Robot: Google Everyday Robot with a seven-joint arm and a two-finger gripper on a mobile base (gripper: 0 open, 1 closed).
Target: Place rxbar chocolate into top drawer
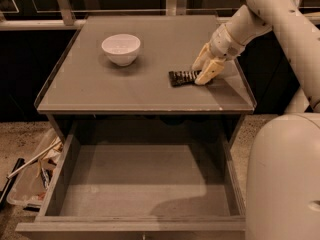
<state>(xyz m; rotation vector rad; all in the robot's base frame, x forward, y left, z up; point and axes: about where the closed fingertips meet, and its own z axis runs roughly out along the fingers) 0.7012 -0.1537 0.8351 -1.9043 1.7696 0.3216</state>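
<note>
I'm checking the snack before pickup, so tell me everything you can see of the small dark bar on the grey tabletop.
The small dark-wrapped rxbar chocolate is flat and rectangular, with pale marks on its wrapper. It lies flat on the grey tabletop, right of centre toward the front. The cream gripper sits at its right end, seemingly touching it.
</note>
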